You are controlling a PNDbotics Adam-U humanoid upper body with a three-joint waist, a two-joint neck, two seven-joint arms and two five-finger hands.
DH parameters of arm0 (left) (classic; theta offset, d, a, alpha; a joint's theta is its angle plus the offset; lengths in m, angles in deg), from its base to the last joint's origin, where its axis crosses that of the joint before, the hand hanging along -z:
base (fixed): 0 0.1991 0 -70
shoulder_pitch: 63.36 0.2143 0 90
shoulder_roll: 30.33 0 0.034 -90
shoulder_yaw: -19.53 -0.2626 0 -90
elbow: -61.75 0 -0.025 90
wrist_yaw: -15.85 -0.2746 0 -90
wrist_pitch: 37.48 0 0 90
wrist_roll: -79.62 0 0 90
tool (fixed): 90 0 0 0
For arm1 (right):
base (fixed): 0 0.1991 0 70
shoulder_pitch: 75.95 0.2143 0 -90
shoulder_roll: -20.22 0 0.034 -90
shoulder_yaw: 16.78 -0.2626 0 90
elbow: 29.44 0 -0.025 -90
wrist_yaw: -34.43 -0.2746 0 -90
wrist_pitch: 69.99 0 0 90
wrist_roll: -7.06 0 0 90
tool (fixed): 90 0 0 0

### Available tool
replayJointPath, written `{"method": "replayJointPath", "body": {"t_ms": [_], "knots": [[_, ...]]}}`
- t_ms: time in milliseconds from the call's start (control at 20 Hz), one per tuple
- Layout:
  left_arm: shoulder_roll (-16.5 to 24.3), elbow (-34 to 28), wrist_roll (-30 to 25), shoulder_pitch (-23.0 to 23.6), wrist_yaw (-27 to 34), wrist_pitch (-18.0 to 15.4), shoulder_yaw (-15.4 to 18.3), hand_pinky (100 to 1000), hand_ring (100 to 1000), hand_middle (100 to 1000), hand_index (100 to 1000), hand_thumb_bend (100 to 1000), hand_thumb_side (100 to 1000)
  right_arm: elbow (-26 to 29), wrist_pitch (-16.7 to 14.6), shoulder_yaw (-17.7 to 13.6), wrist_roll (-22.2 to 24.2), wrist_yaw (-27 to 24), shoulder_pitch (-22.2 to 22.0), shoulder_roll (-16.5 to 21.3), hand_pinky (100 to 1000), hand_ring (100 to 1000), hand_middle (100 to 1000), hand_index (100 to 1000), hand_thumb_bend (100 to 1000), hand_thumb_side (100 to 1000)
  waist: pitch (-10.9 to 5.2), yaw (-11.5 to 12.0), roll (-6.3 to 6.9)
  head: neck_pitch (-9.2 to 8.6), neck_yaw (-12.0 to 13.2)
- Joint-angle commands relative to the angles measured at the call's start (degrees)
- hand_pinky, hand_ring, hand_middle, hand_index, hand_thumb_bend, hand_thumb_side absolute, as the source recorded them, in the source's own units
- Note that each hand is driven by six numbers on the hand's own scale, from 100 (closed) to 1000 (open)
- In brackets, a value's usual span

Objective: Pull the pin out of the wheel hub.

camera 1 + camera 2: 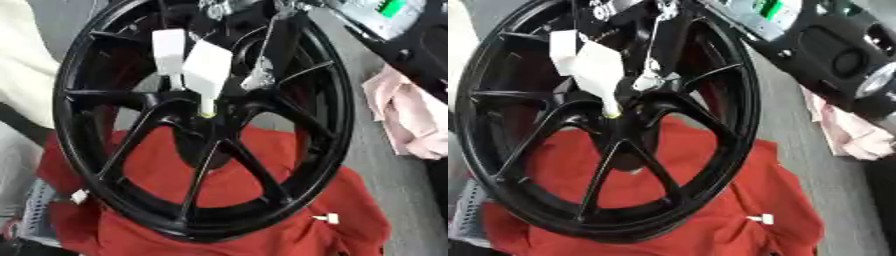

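Red cloth (254, 195): spread under the wheel, bunched at its lower edge.
Wheel hub (203, 107): black spoked wheel (201, 120) standing tilted; pin (206, 105) is a pale stub at the centre, under white tags (197, 62).
Right hand (271, 55): reaches down beside the pin; whether its fingers are spread or closed, I cannot tell.
Left hand: unseen.
Risk: a skewed pull could jam the pin or rock the wheel on the cloth.
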Motion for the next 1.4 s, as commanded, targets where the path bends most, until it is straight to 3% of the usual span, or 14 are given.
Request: {"method": "replayJointPath", "body": {"t_ms": [50,550,900,1100,1400], "knots": [[1.35,-0.43,0.21,-0.09,0.01,-0.13,0.99,782,796,740,812,145,931,1.38,0.84,-2.21,-0.04,-1.81,1.63,2.32,779,666,435,502,100,100,-1.78,-0.15,0.44,0.33,0.07],[1.89,-0.33,0.63,0.67,-0.15,-0.4,1.53,783,796,739,813,146,928,4.78,3.1,-8.41,-1.68,-7.06,0.48,8.27,781,660,430,497,100,100,-2.59,-1.79,0.45,0.33,1.18],[2.38,-0.24,0.88,1.18,-0.29,-0.55,1.83,783,796,740,812,145,928,7.67,3.58,-14.07,-6.1,-11.02,-4.77,15.65,782,655,428,496,100,100,-2.97,-3.13,0.46,0.33,2.22],[2.7,-0.33,1.14,1.49,-0.42,-0.68,2.12,783,795,740,812,144,927,10.26,2.49,-20.2,-10.7,-12.45,-12.46,22.61,785,658,429,497,100,100,-2.8,-3.84,0.54,0.33,3.09],[2.78,-0.43,1.77,2.19,-0.52,-0.89,2.77,783,795,740,812,149,909,11.81,-0.34,-33.83,-21.67,-13.59,-30.45,31.52,787,660,429,497,100,100,-2.46,-5.14,1.26,0.02,5.06]]}}
